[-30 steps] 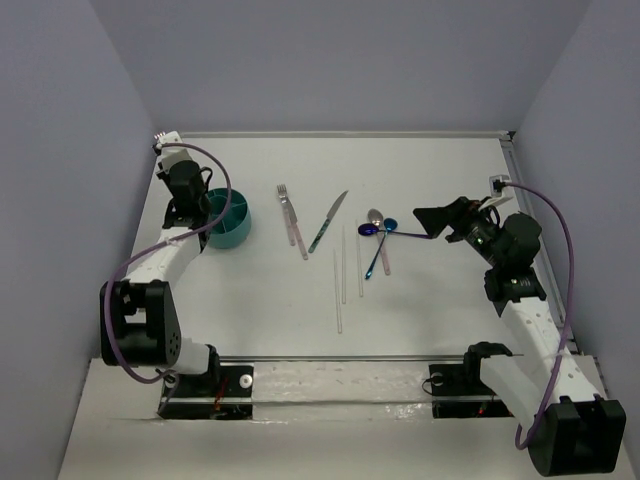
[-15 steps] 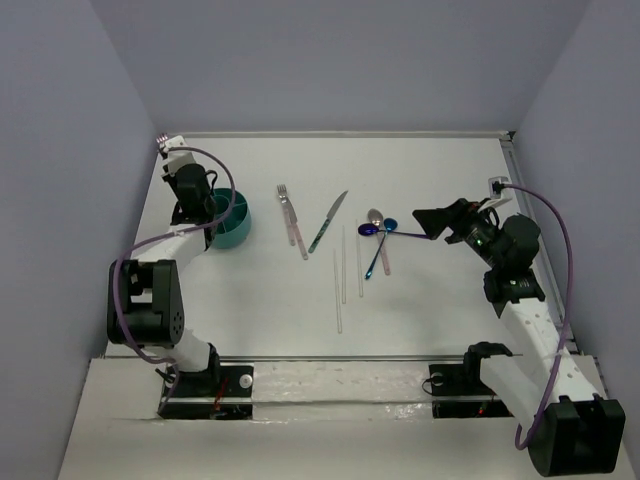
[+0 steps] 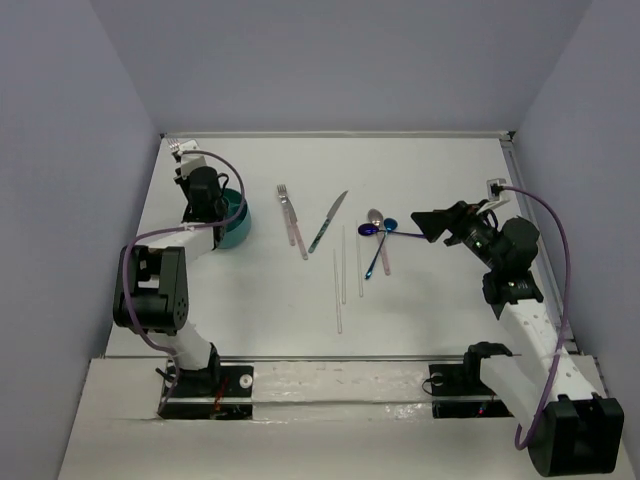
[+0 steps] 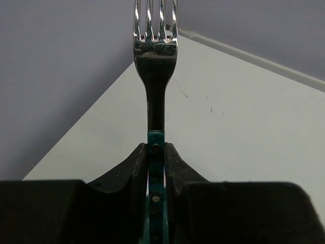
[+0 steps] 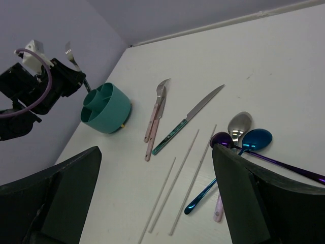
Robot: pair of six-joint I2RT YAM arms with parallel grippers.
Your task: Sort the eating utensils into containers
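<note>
My left gripper (image 4: 156,152) is shut tight on the teal handle of a fork (image 4: 155,56). In my left wrist view the fork stands straight up toward 12. The tips of its prongs are cut off at the top edge, and its low end is hidden between my fingers. From above, the fork points to 11, and my arm hides the left half of the caddy (image 3: 238,228). The caddy sits at the far left of the table (image 3: 440,320). I cannot tell if the fork's handle is inside a slot.

At 3 from the caddy lie a pink fork (image 3: 286,208) and one more pink piece (image 3: 299,244), touching. Both run about 12 to 6, heads toward 12. I cannot make out what the second piece is.

Next is the teal knife (image 3: 327,222), blade pointing to 1. The chopsticks (image 3: 344,262) run 12 to 6.

Then come three spoons, bowls bunched close. The silver spoon (image 3: 375,216) has its bowl toward 12. The blue spoon (image 3: 377,256) has its handle toward 7. The purple spoon (image 3: 402,234) has its handle toward 3, and its end is hidden under my right gripper (image 3: 427,223).

My right gripper hangs with its jaws wide apart, holding nothing.
</note>
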